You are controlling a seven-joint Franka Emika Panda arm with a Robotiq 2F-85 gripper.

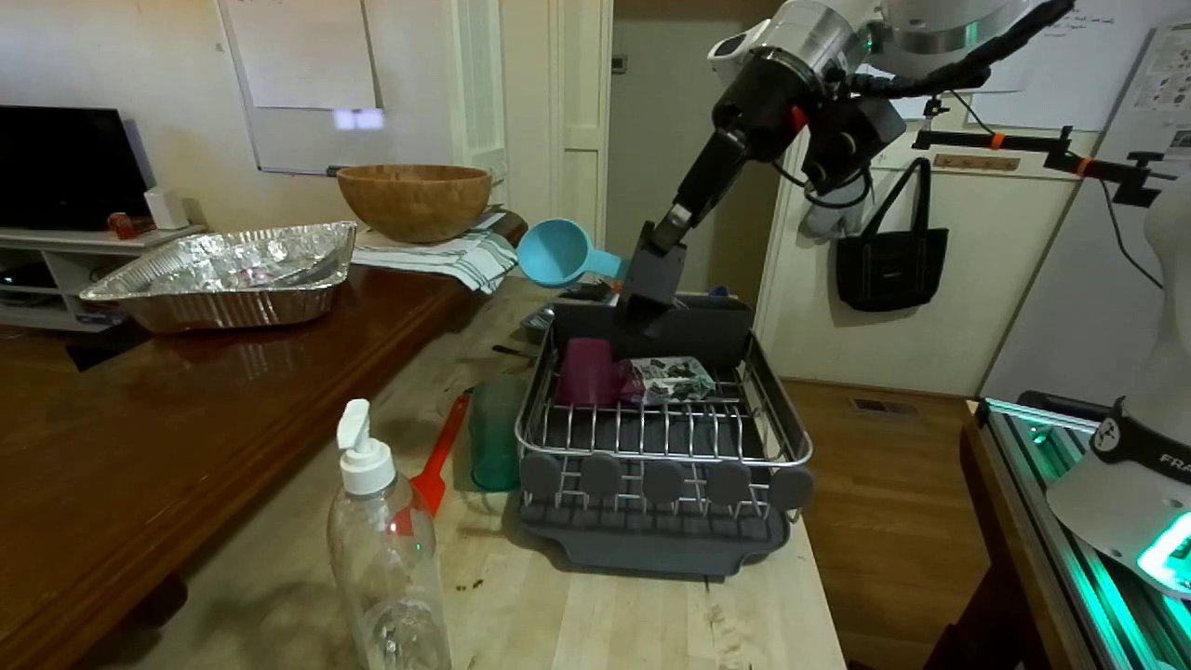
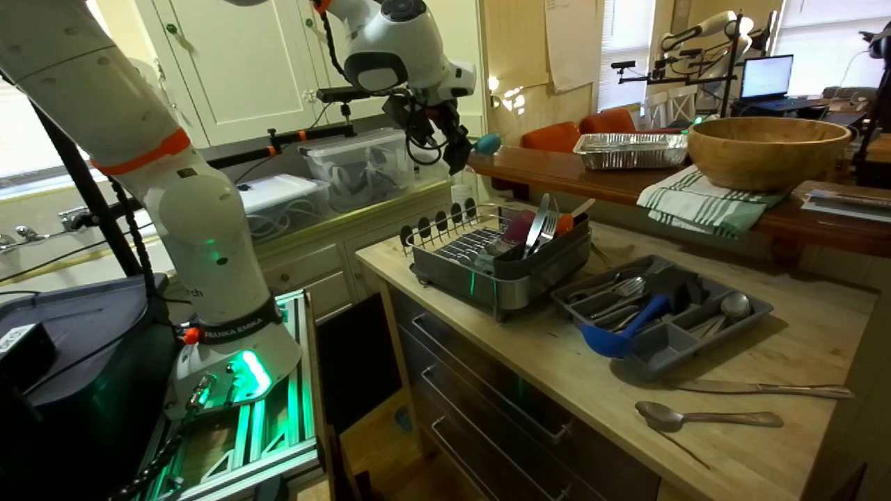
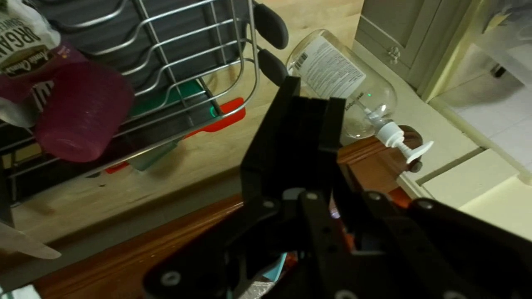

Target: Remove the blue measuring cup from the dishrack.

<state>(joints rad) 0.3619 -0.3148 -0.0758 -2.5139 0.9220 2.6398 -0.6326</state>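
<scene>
My gripper (image 1: 649, 279) is shut on the short handle of the light-blue measuring cup (image 1: 556, 254), seen in an exterior view. The cup's round bowl sticks out to the side, in the air above the back of the dishrack (image 1: 651, 549). In an exterior view the gripper (image 2: 457, 154) and cup (image 2: 489, 144) are well above the dark grey rack (image 2: 518, 291). In the wrist view the black fingers (image 3: 314, 101) hide most of the cup; only a cyan sliver (image 3: 274, 270) shows between the linkages. The rack (image 3: 160, 45) fills the upper left there.
The rack holds a magenta cup (image 1: 586, 372), a snack bag (image 1: 677, 380) and cutlery (image 2: 541, 226). A soap bottle (image 1: 386, 568), red spatula (image 1: 444, 456) and green glass (image 1: 496, 437) stand beside it. A cutlery tray (image 2: 647, 358) is behind. A raised wooden ledge (image 1: 233, 400) runs alongside.
</scene>
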